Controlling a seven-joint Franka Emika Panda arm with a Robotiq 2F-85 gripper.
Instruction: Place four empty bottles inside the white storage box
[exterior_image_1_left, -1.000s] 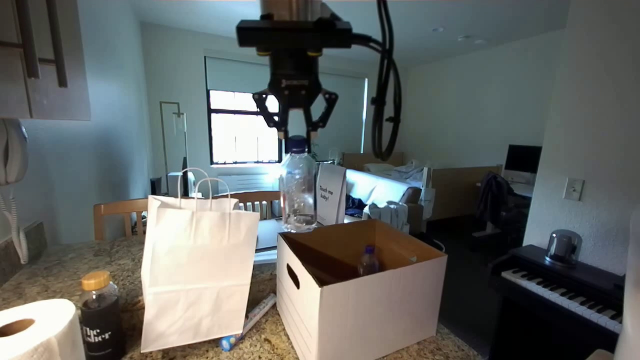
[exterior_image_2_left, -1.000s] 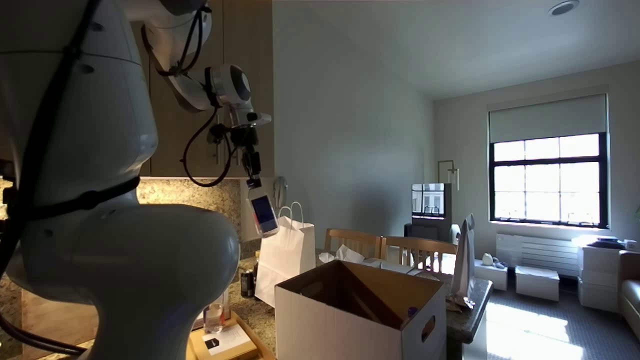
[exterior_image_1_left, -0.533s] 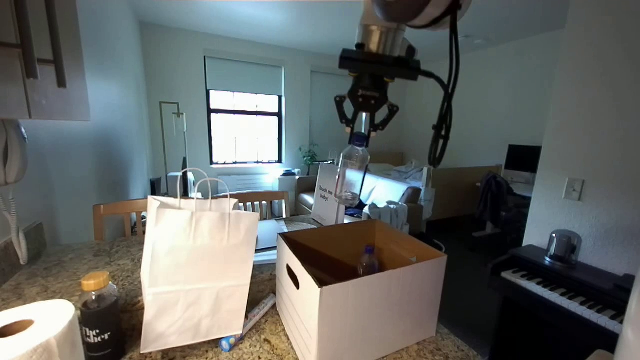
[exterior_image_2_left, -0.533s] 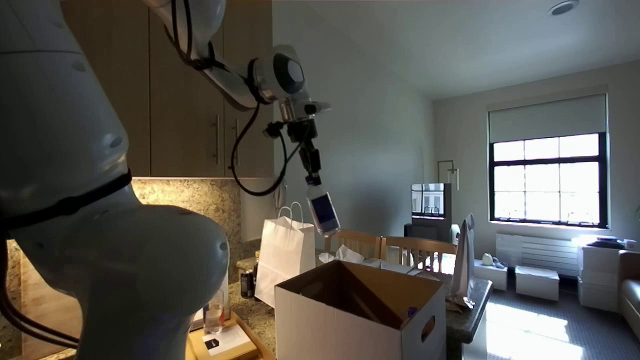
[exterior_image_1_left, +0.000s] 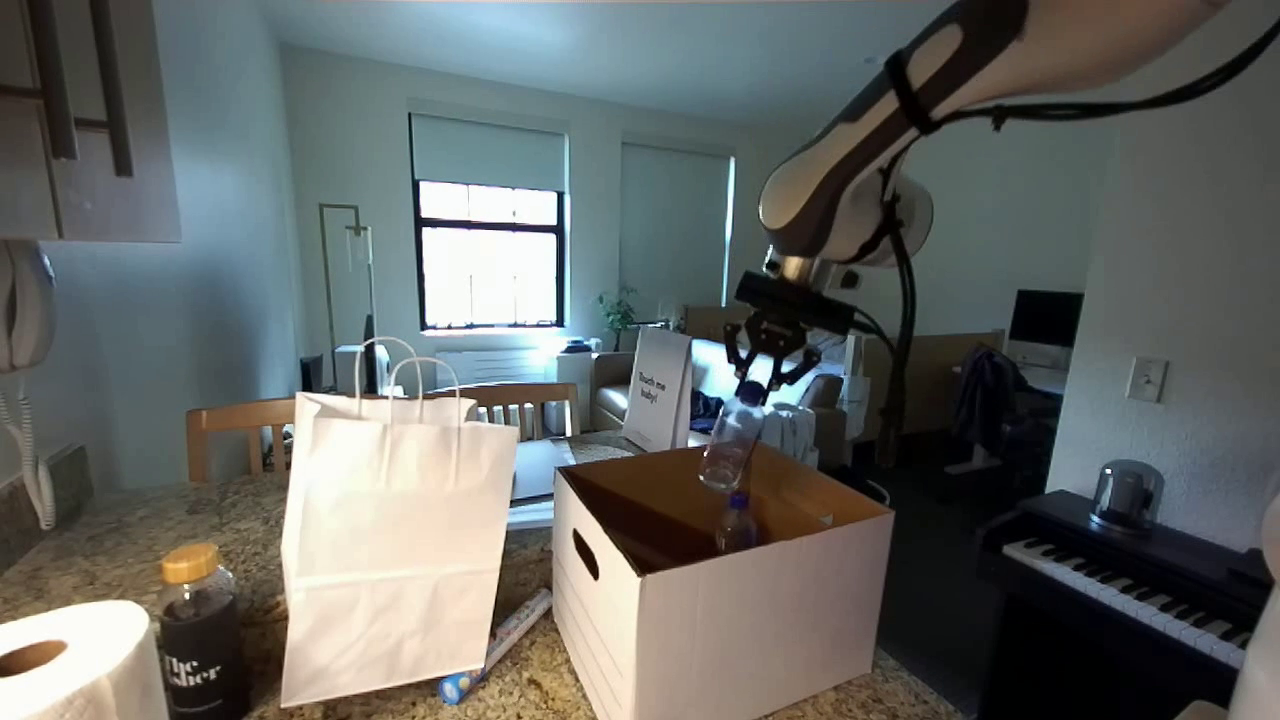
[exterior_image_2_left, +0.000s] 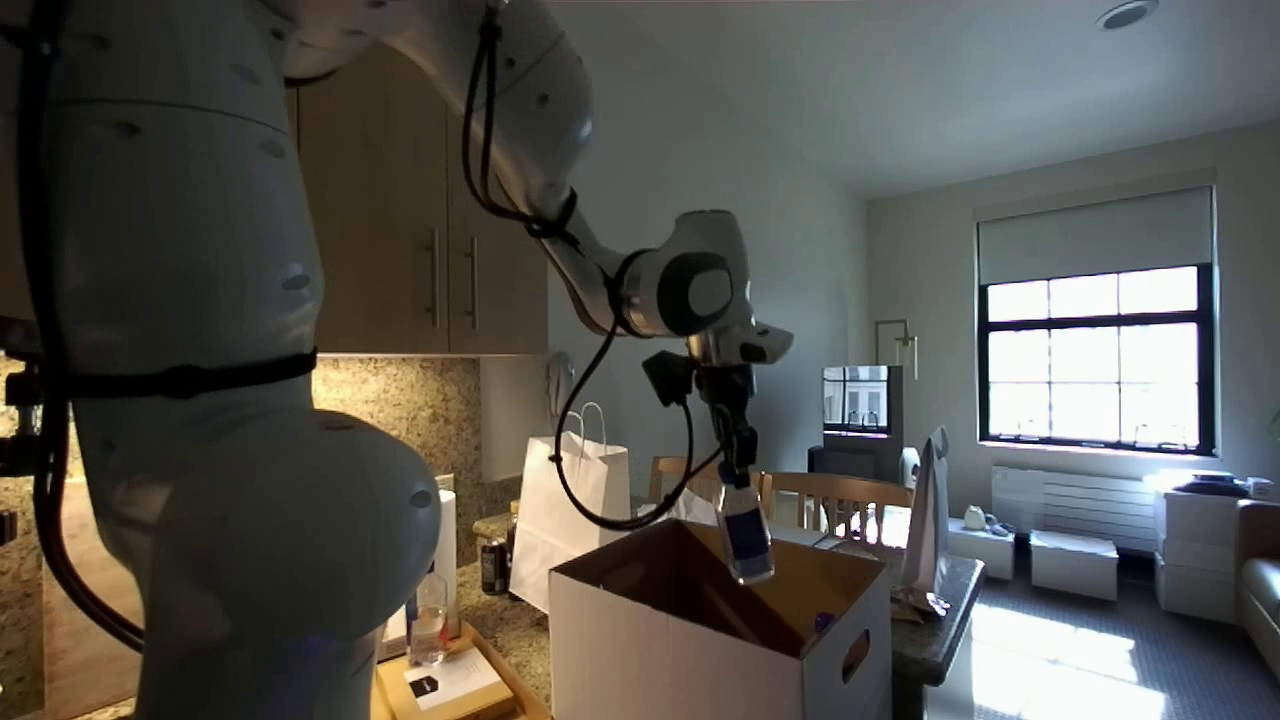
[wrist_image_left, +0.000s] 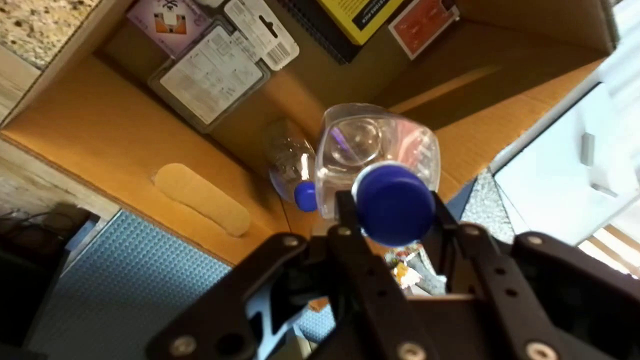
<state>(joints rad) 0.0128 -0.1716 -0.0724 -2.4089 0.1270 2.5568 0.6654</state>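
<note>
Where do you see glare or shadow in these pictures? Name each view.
In both exterior views, the window glares nearly white; in an exterior view, sunlight brightens part of the floor; in the wrist view, a shadow band lies inside the white storage box.

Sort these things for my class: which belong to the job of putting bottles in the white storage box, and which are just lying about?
Part of the job:
white storage box
blue-capped bottle gripped by the tool
second bottle inside the box

Just lying about:
white paper bag
dark jar
paper roll
blue-ended tube
yellow item inside the box
</note>
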